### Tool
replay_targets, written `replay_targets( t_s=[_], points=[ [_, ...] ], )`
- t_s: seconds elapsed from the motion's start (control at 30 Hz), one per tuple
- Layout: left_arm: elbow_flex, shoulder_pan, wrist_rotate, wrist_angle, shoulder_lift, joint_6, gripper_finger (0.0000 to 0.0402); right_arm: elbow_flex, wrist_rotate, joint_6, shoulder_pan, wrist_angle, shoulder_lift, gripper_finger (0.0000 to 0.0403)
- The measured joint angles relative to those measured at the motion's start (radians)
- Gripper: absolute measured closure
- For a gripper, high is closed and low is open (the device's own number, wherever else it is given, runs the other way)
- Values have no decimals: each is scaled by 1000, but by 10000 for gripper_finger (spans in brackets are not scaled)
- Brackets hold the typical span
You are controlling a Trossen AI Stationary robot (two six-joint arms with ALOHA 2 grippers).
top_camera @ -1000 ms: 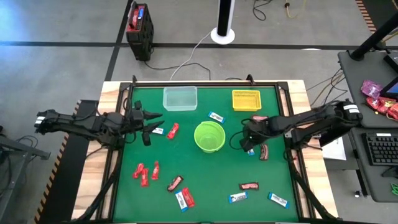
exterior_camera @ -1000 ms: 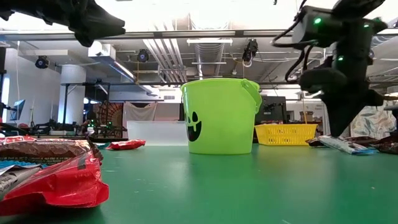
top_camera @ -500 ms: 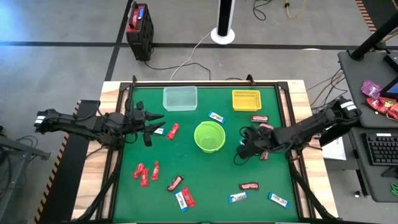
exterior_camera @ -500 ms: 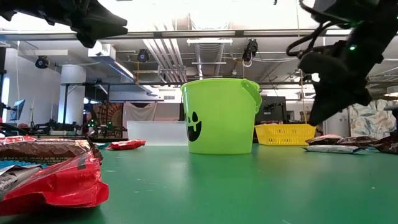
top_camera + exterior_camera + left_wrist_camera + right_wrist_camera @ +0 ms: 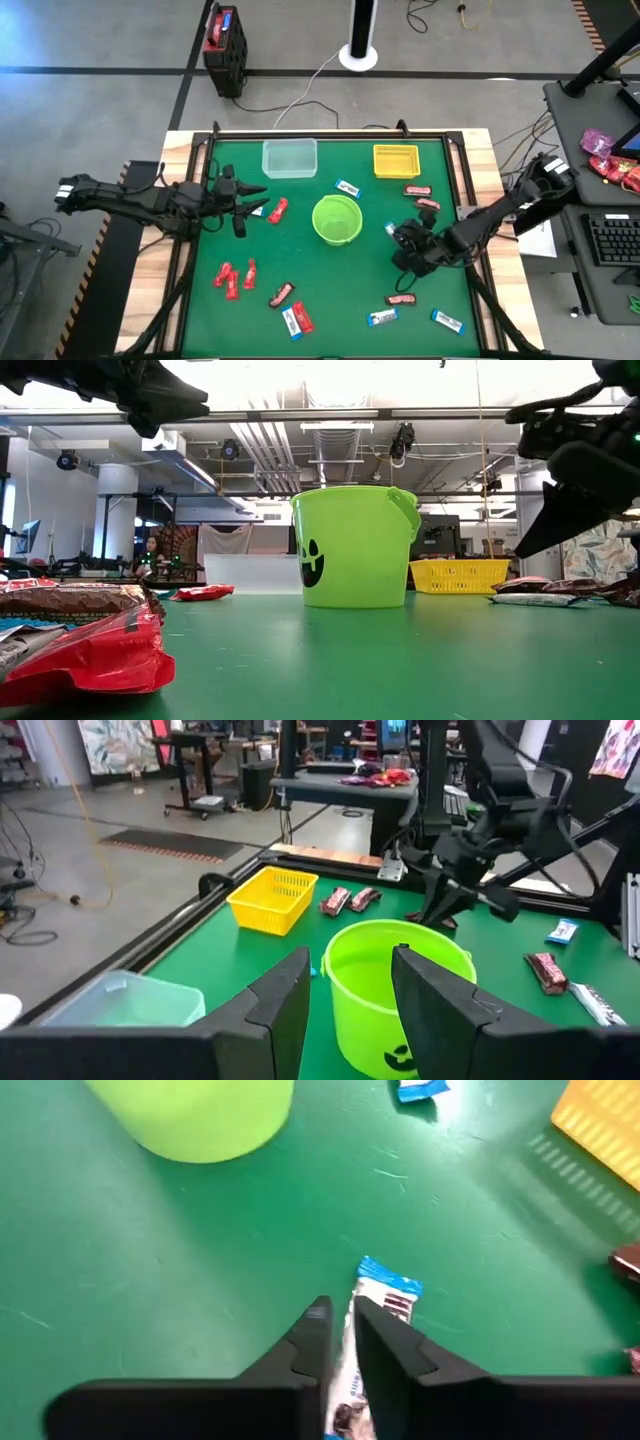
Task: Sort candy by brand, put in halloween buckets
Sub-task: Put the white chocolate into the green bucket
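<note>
From above, the right gripper (image 5: 403, 247) hangs right of the green bucket (image 5: 336, 220); the left gripper (image 5: 243, 196) waits, fingers parted. In its wrist view, the right fingers start to open over 1 blue-and-white bar (image 5: 378, 1302) (a pick, seemingly); next comes closing on it.

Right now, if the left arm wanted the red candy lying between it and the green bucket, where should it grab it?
Probably across the middle of the red candy, coming straight down. It lies flat and slanted, long and narrow, so the open left gripper should turn until its fingers face the two long sides. The right gripper is empty, starting to open over a blue-and-white bar.
</note>
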Motion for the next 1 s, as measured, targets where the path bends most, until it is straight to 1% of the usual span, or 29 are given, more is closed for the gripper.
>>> replay_targets(
  t_s=[0.13,0.23,0.33,0.4,0.57,0.7,0.8,0.9,1.0],
  points=[
    [0,0,0,32,11,25,274,-41,89,76,0,-2,0,296],
    [0,0,1,32,14,25,274,-74,98,116,1,15,12,252],
    [0,0,19,32,16,25,274,-104,102,111,8,125,55,214],
    [0,-1,22,33,14,27,274,-112,104,102,14,194,97,195],
    [0,-1,22,37,17,34,274,-95,105,125,32,229,231,169],
    [0,-1,21,38,17,40,274,-75,155,213,37,239,344,164],
    [0,0,21,38,17,41,274,-67,156,271,37,248,422,176],
    [0,0,21,39,19,47,274,-65,147,291,45,284,472,213],
    [0,0,20,41,21,48,274,-65,143,288,55,310,489,273]
  ],
)
